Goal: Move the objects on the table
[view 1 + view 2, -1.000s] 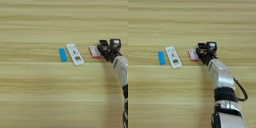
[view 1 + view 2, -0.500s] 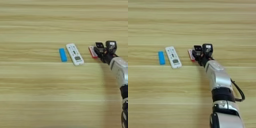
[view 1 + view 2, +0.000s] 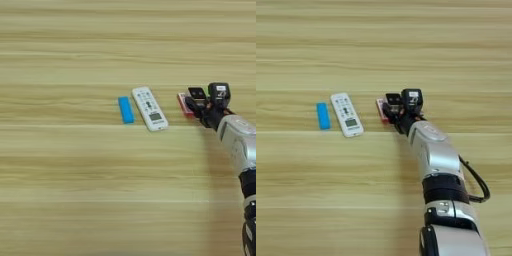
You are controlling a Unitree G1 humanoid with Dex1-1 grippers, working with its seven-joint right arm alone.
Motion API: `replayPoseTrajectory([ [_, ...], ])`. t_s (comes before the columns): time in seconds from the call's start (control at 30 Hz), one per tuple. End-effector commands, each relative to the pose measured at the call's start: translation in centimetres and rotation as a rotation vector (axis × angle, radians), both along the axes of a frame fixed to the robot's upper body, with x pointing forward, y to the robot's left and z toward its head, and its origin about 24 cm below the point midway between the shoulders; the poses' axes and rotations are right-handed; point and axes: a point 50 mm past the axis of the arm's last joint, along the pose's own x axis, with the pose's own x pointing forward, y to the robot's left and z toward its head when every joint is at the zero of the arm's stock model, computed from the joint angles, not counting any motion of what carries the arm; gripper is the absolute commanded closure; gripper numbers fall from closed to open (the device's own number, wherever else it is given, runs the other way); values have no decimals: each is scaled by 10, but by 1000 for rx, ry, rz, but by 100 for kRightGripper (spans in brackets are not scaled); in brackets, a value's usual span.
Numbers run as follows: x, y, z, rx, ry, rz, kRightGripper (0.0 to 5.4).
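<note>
On the table (image 3: 75, 190) three of the objects lie in a row. A blue bar (image 3: 126, 109) is on the left and a long white remote (image 3: 149, 108) with buttons and a small screen is beside it. A red-and-white flat packet (image 3: 182, 103) lies to the right of the remote. My right gripper (image 3: 207, 96) reaches in from the right with its two black fingers apart, open. Its left finger (image 3: 196, 95) covers the packet's right edge. Nothing is held between the fingers. The same gripper (image 3: 402, 100) shows above the silver forearm (image 3: 431, 150).
The arm's black cable (image 3: 478, 182) loops out to the right of the forearm. Bare wood-grain planks stretch around the row of objects on all sides.
The gripper has crept left along the table and now overlaps the packet's right edge. The blue bar, remote and packet have stayed where they were.
</note>
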Motion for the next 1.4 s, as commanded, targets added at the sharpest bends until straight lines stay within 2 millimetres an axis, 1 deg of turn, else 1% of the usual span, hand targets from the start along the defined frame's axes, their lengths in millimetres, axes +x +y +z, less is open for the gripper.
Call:
replayPoseTrajectory([
  [0.03, 15, -2, 33, -44, -113, 15, 234],
  [0.07, 15, -2, 33, -45, -113, 16, 212],
  [0.17, 15, -1, 33, -48, -114, 17, 173],
  [0.53, 15, 0, 34, -65, -139, 24, 73],
  [0.63, 15, 0, 34, -65, -141, 24, 38],
  [0.7, 15, 1, 34, -64, -141, 26, 5],
  [1.27, 15, 0, 35, -63, -147, 30, 3],
  [1.4, 15, -1, 41, -50, -202, 6, 3],
])
